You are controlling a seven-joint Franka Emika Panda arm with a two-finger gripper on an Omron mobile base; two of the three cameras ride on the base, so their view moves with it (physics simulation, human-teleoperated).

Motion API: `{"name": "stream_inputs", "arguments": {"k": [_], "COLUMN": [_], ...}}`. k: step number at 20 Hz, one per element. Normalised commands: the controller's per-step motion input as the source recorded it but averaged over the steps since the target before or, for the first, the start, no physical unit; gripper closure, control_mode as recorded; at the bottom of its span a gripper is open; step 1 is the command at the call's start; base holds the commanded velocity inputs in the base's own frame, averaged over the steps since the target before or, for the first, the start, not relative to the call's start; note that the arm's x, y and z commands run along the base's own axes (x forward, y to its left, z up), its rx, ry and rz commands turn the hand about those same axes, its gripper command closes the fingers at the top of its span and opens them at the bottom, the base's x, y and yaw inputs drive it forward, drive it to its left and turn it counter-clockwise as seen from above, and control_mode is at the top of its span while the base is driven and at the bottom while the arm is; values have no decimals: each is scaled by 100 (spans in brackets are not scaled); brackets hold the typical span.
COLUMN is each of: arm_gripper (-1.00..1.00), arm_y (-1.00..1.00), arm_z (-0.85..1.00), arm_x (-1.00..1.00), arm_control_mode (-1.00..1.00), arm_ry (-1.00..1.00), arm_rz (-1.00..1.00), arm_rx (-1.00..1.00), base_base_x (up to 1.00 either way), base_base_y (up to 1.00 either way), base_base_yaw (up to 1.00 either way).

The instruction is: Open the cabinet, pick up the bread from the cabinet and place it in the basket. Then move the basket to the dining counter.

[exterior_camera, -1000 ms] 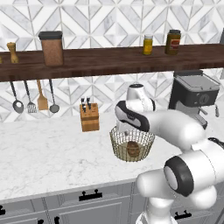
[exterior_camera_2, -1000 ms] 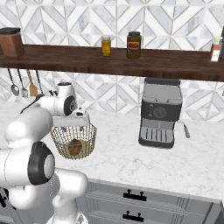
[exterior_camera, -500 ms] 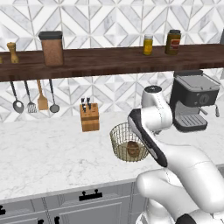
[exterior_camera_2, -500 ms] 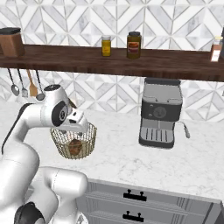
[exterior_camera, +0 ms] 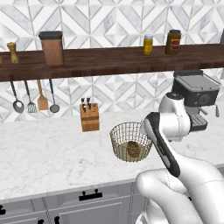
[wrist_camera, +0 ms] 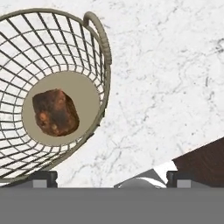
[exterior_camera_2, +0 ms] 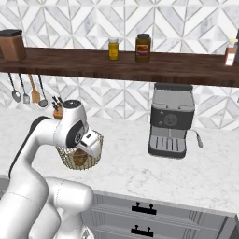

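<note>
The wire basket stands on the marble worktop, with the brown bread lying on its tan base. In the hand view the bread lies in the middle of the basket. My gripper hovers at the basket's right rim, looking down into it. Its fingers stand wide apart in the hand view, so the gripper is open. The rim passes close to the left fingertip, and nothing is held. The dining counter is out of view.
A knife block stands behind the basket to the left, and a coffee machine at the right. Utensils hang under a wooden shelf with jars. Grey drawers run below the worktop.
The arm's upper joints have swung to the right in the left base view while the hand stays by the basket's rim. Basket and bread have not moved.
</note>
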Motion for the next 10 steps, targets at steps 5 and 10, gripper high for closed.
{"name": "stream_inputs", "arguments": {"k": [5,10], "arm_gripper": [-100,-100], "arm_y": [0,0], "arm_z": [0,-10], "arm_x": [45,50], "arm_control_mode": [-100,-100], "arm_ry": [10,7], "arm_rz": [0,0], "arm_rx": [6,0], "base_base_x": [0,0], "base_base_y": [0,0], "base_base_yaw": [0,0]}}
